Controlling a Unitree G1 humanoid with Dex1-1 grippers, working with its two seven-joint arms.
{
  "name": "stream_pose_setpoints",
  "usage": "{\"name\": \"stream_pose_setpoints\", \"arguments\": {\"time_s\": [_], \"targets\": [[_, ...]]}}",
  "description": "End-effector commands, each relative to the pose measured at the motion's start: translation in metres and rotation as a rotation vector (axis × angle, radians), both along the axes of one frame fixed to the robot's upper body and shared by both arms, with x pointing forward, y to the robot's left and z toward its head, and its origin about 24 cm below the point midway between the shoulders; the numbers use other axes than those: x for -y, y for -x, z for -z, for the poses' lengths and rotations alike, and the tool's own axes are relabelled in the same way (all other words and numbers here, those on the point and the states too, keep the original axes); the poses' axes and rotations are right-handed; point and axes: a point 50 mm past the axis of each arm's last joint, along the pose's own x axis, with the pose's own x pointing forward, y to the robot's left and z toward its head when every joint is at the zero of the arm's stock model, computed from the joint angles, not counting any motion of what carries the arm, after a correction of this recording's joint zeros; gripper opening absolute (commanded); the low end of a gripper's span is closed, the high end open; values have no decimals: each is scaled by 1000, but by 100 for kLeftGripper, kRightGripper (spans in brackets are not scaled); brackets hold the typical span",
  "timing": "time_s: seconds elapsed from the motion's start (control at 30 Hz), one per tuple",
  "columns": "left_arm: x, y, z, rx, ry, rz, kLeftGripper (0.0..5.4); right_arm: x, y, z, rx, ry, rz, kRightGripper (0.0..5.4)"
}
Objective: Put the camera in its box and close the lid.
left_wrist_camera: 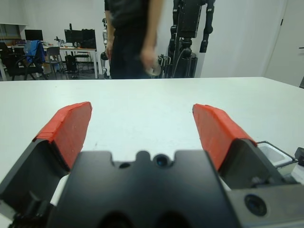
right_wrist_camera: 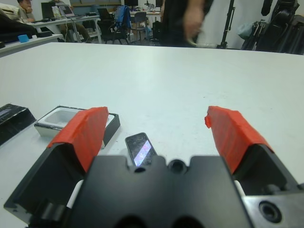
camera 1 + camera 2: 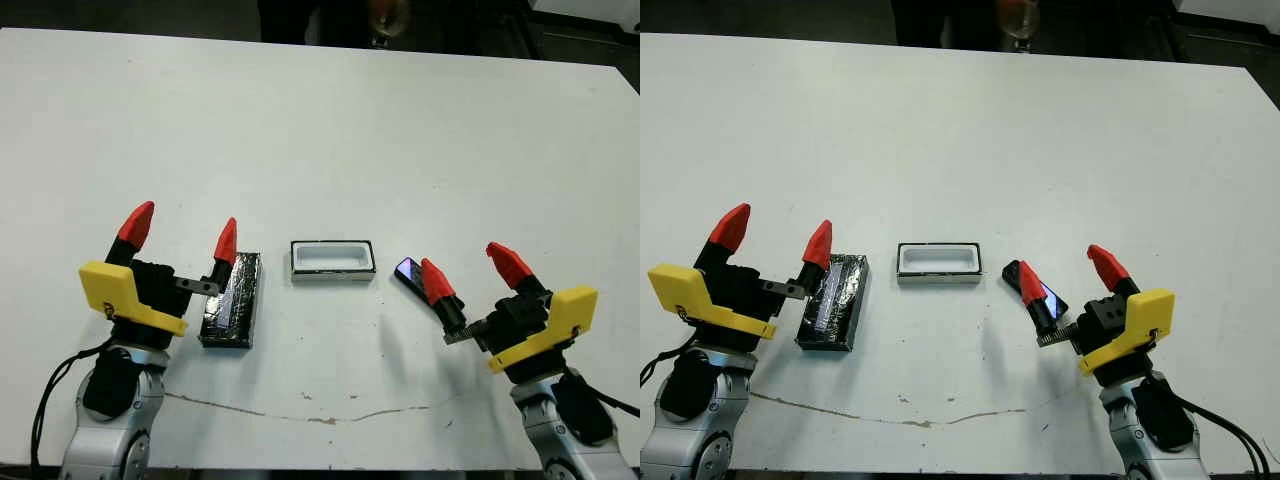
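Observation:
The camera point(image 3: 407, 270), a small glossy black slab with a bluish sheen, lies flat on the white table point(image 3: 320, 130), just right of the box. It also shows in the right wrist view as the camera point(image 2: 141, 148), low between the fingers. My right gripper point(image 3: 470, 272) is open, its left fingertip over the camera's near end. The box point(image 3: 332, 260), a shallow white-lined tray, sits open at the centre. The lid point(image 3: 232, 300), flat, black and glossy, lies left of the box. My left gripper point(image 3: 182, 232) is open and holds nothing, its right fingertip at the lid's far left corner.
A person point(image 1: 133, 38) stands beyond the table's far edge, and a humanoid robot on a stand point(image 1: 190, 28) is behind. A thin crack line point(image 3: 300, 412) runs across the table near its front edge.

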Motion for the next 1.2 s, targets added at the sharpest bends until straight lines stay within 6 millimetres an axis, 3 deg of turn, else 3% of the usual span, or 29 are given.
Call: {"name": "stream_pose_setpoints", "arguments": {"time_s": [0.03,0.4,0.6,0.93,1.2], "targets": [[-1,1,4,-24,-10,-9,540,2,1,2,-15,14,2,540],[1,2,6,-27,-2,-3,540,7,1,3,-18,23,-7,540],[-1,3,7,-37,17,-3,540,19,-3,-7,16,141,-2,540],[1,2,8,-37,24,1,540,37,-20,-21,-55,363,-132,540],[2,2,7,-39,20,-4,540,40,-33,-30,-118,411,-270,540]]}}
